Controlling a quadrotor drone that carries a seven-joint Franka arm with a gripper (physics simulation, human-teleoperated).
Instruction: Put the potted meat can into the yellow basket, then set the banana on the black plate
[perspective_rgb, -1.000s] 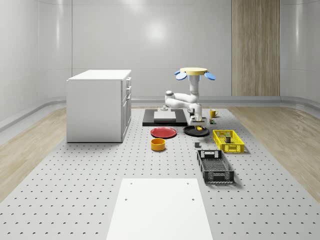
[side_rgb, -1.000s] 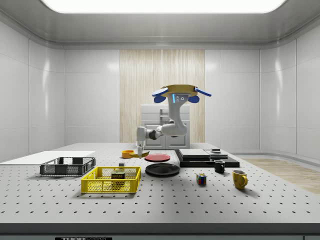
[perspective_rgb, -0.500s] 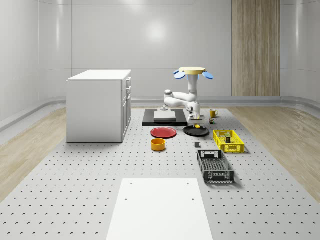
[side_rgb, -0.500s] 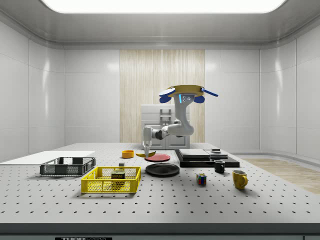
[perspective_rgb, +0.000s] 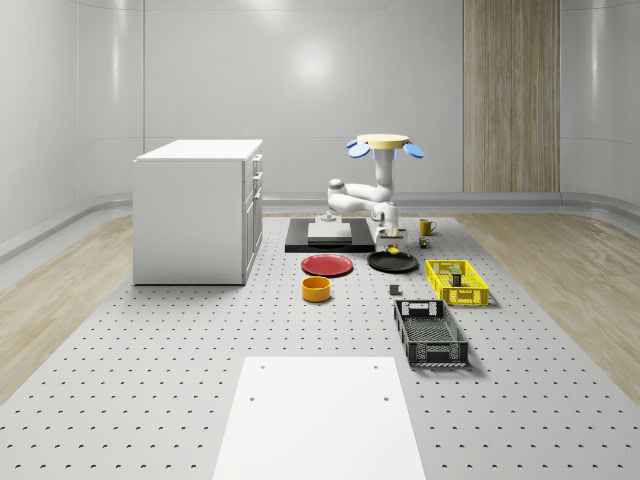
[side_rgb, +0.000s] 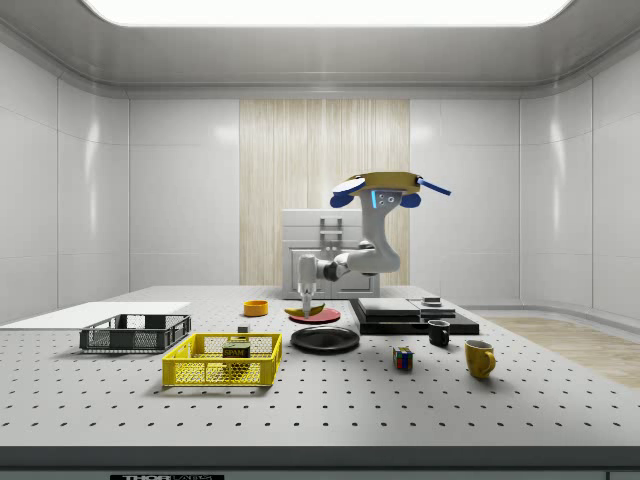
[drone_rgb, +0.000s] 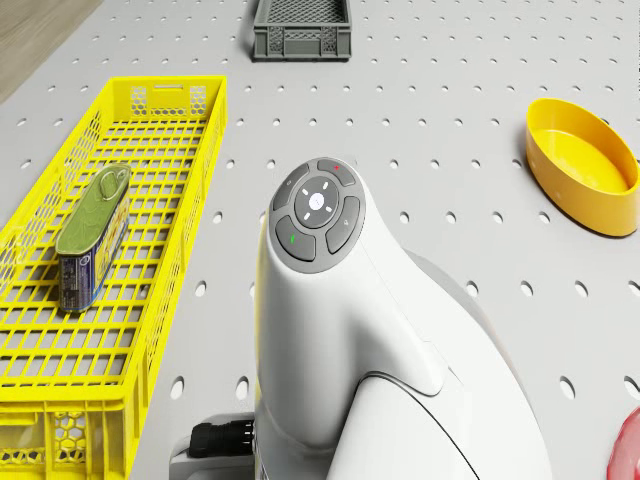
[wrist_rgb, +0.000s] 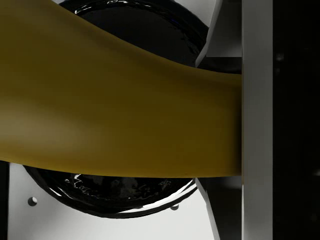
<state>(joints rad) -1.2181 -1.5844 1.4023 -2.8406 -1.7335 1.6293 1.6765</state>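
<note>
Pale panelled walls enclose a perforated grey surface (perspective_rgb: 200, 350) that carries every item I can see. I note the drone (side_rgb: 388, 187) hovering above the far part of this surface, over the dark slab (side_rgb: 412, 318) and near the white cabinet (perspective_rgb: 198, 210); its arm (side_rgb: 358, 258) reaches down toward the side view's left.

I find the end effector (side_rgb: 306, 302) clamped on the banana (wrist_rgb: 115, 110), held clear of the surface. In the wrist view the banana lies across the picture with one finger (wrist_rgb: 256, 120) pressed against its end, and the black plate (wrist_rgb: 110, 192) lies directly beneath it. In the side view the banana (side_rgb: 305, 311) hangs above the black plate (side_rgb: 325, 339), apart from it.

I record the potted meat can (drone_rgb: 92, 238) standing upright inside the yellow basket (drone_rgb: 160, 110). The side view confirms it (side_rgb: 236, 351) within the basket's walls (side_rgb: 225, 362).

Also noted: a red plate (perspective_rgb: 327, 264) beside the black plate (perspective_rgb: 392, 263), a yellow bowl (perspective_rgb: 316, 289), a dark grey crate (perspective_rgb: 430, 333), a yellow mug (side_rgb: 479, 357), a black cup (side_rgb: 438, 332) and a coloured cube (side_rgb: 402, 358).
</note>
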